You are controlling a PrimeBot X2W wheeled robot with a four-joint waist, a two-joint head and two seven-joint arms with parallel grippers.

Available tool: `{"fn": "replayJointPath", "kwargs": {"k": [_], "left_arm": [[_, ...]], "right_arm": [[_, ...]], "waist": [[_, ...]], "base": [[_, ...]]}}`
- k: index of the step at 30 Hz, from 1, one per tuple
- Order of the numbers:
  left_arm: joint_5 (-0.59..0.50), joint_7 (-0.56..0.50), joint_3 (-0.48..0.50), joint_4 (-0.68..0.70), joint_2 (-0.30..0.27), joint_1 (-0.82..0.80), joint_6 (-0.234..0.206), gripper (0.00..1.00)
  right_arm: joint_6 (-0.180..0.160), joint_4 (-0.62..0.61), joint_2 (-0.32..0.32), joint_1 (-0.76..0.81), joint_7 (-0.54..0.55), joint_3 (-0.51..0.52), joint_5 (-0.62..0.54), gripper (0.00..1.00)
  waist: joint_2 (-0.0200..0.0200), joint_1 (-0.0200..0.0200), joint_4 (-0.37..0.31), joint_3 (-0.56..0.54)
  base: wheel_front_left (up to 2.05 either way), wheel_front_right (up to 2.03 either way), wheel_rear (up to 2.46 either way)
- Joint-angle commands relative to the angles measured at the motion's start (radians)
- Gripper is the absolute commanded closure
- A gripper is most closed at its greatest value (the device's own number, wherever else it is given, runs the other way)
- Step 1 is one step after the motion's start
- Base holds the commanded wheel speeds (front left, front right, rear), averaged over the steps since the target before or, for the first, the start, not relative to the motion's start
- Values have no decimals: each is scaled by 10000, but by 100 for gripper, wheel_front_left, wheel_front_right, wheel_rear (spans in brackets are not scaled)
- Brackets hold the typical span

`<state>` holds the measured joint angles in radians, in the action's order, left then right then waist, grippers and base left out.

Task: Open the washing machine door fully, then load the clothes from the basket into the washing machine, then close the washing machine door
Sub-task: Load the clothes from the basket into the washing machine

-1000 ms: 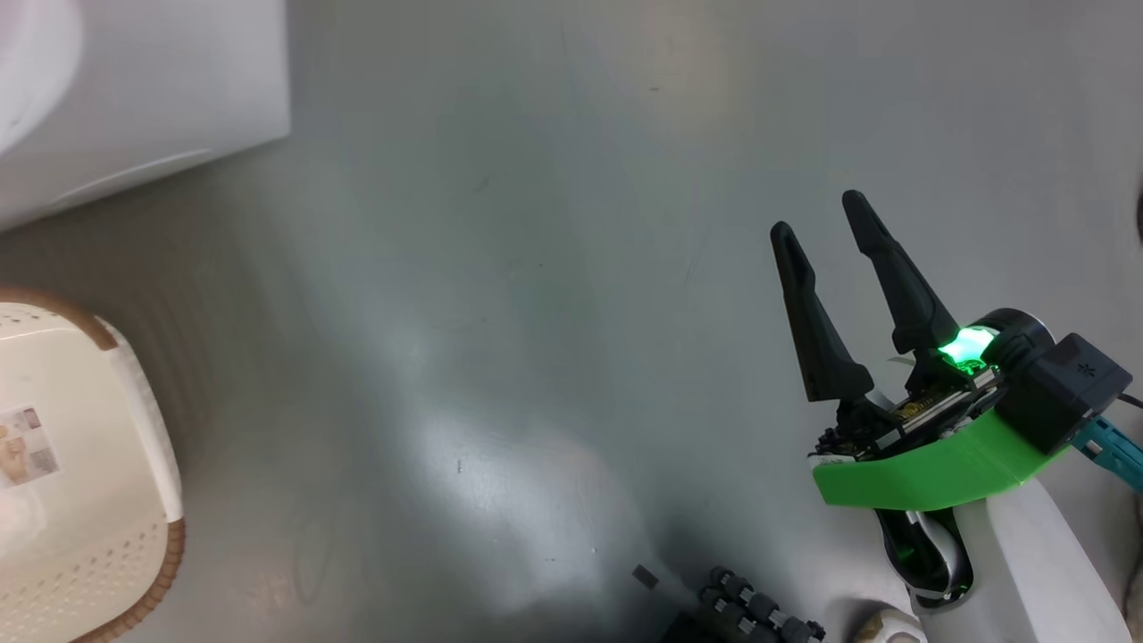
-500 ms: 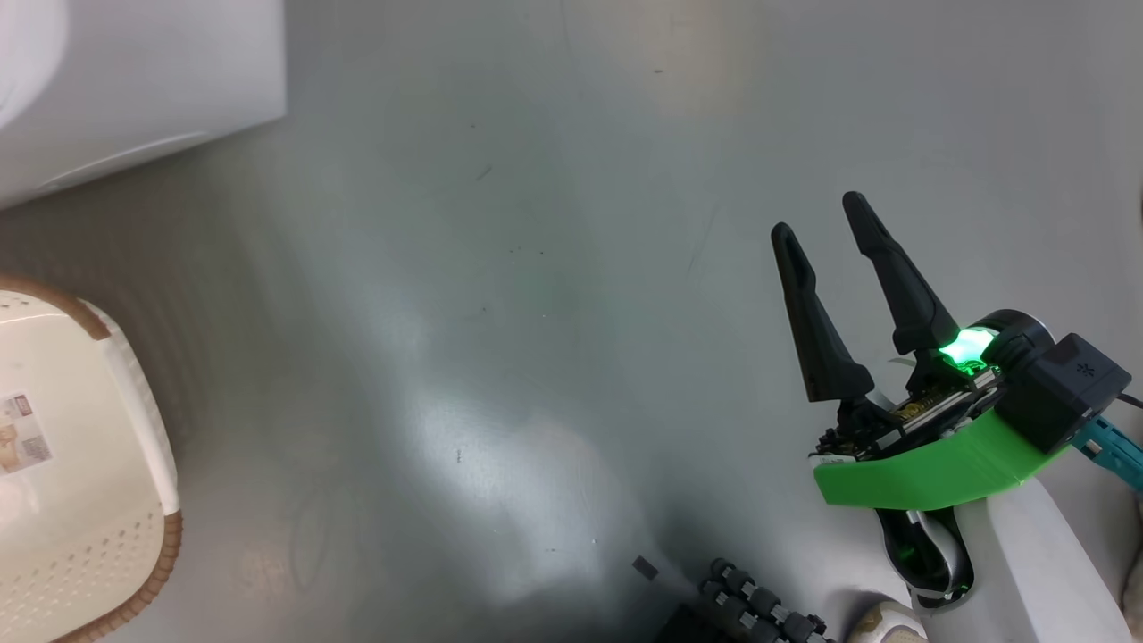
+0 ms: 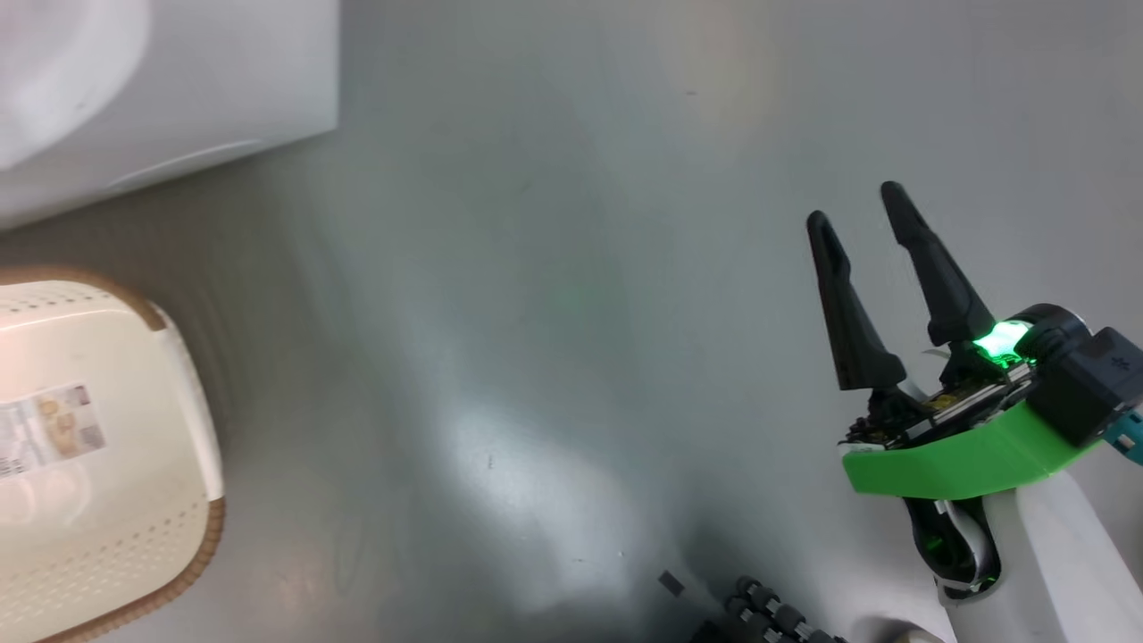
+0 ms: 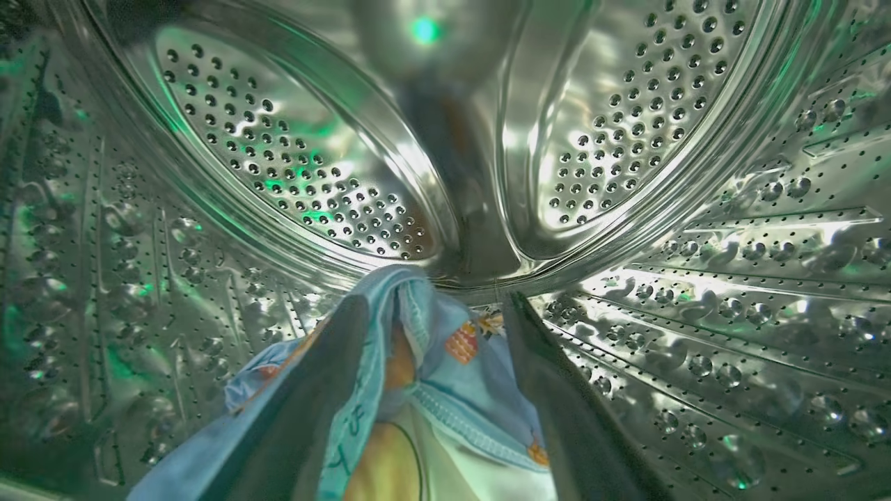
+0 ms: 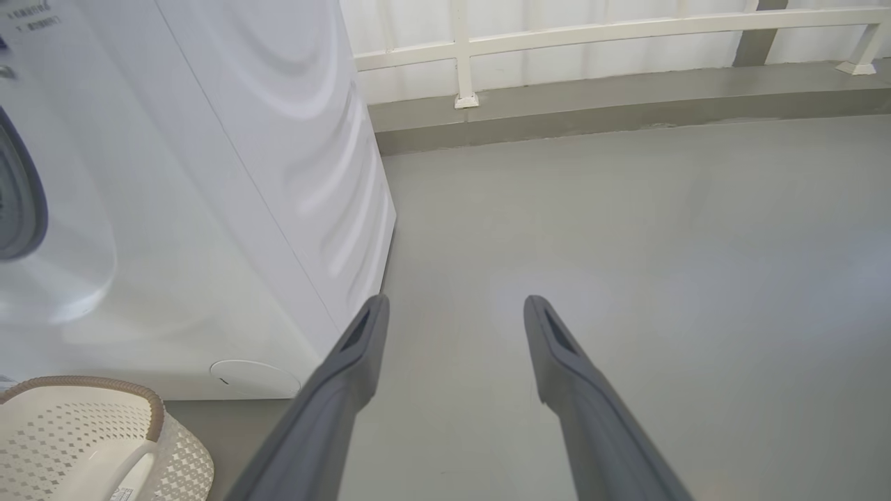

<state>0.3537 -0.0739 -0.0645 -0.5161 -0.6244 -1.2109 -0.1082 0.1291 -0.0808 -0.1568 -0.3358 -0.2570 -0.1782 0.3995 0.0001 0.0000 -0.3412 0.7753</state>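
My left gripper (image 4: 435, 306) is deep inside the washing machine's steel perforated drum (image 4: 292, 167). Its fingers stand apart, open, and the clothes (image 4: 480, 390), light blue with orange-brown prints and some cream fabric, lie bunched between them and over the left finger. The white washing machine (image 3: 179, 89) fills the head view's upper left, and its side (image 5: 243, 174) shows in the right wrist view. The basket (image 3: 116, 500) stands on the floor before it, with the label sticker (image 3: 49, 429) showing on its bare bottom. My right gripper (image 3: 857, 210) hangs open over bare floor. The door is out of view.
Grey floor (image 3: 554, 313) stretches between the basket and my right arm. A round service flap (image 5: 254, 378) sits low on the washer, near the basket's rim (image 5: 83, 383). A white railing (image 5: 592, 35) and a low kerb close off the back. Dark parts of my base (image 3: 768, 616) show at the bottom.
The whole head picture has shifted right, so the camera has moved. The right gripper stays open as before.
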Motion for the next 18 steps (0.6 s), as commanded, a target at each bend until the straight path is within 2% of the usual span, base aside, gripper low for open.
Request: {"fn": "replayJointPath", "kwargs": {"k": [1, 13, 18], "left_arm": [[47, 177, 200, 376, -458, 346, 82, 0], [454, 1773, 438, 1190, 116, 2610, -68, 0], [528, 2070, 445, 1533, 268, 3495, -122, 0]], "right_arm": [[16, -249, -141, 285, -48, -67, -159, 0], [16, -381, -505, 771, -48, 468, -405, 0], [16, -410, -645, 952, -48, 579, -473, 0]], "waist": [[-1, 0, 238, -200], [-1, 0, 1038, -1185], [-1, 0, 1287, -1530]], "base": [[0, 0, 0], [0, 0, 0], [0, 0, 0]]}}
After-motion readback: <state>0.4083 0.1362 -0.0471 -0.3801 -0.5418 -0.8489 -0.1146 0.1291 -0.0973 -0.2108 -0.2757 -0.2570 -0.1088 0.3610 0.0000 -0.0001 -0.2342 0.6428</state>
